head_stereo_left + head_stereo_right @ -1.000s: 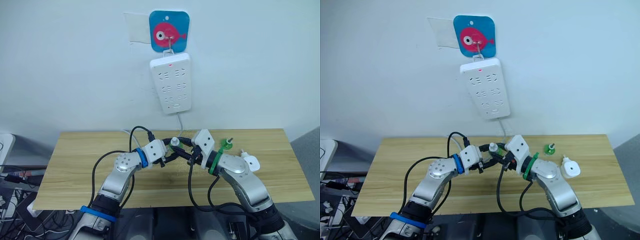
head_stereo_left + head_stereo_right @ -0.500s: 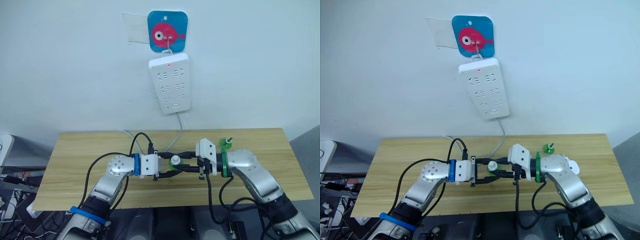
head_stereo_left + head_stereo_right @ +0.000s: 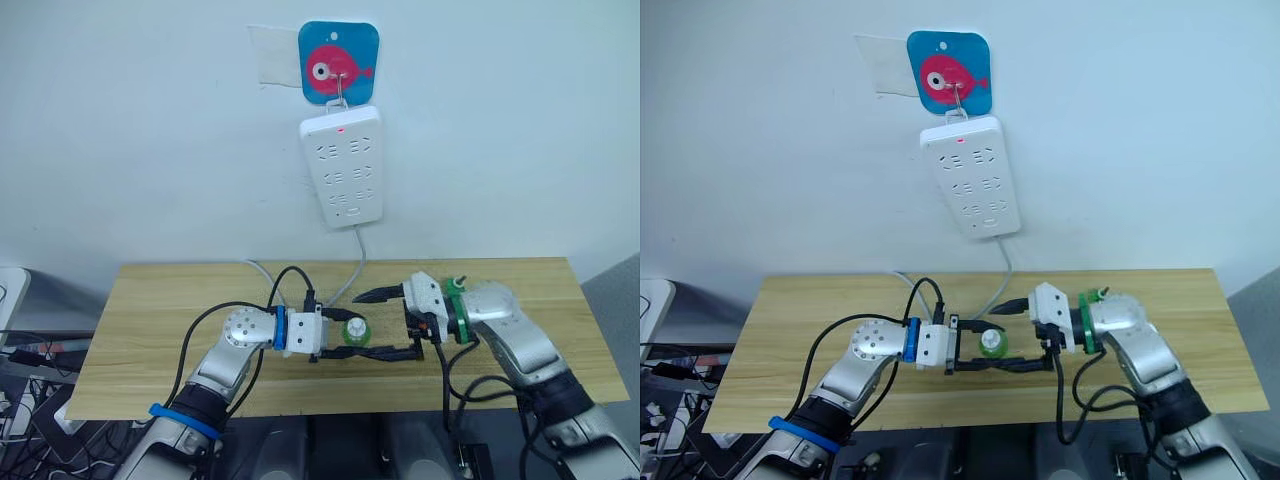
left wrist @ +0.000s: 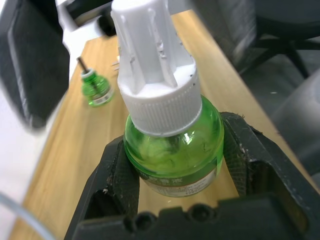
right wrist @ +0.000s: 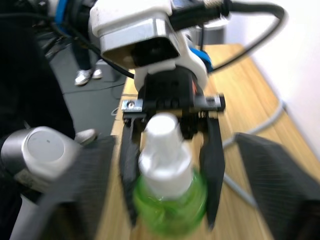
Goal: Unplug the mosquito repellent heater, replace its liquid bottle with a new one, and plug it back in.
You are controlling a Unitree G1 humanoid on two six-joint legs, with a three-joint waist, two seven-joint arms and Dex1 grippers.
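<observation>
The new one (image 3: 355, 332), a small green bottle with a white screw cap, hangs just above the table, and my left gripper (image 4: 177, 162) is shut on its green body. My right gripper (image 3: 367, 325) faces it from the right, open wide, one finger above the cap and one below, touching nothing. The liquid bottle (image 3: 457, 287), green with a bare dark wick, stands on the table behind my right wrist and also shows as the liquid bottle (image 4: 95, 89) in the left wrist view. The mosquito repellent heater is hidden.
A long white power strip (image 3: 341, 165) with a red light hangs on the wall under a blue fish hook plate (image 3: 337, 62). Its white cable (image 3: 357, 268) drops to the wooden table (image 3: 160, 320). The table's right part lies under my right arm.
My right gripper has gone from shut on the white cap to wide open and has drawn back a little to the right. My left gripper keeps its hold on the bottle.
</observation>
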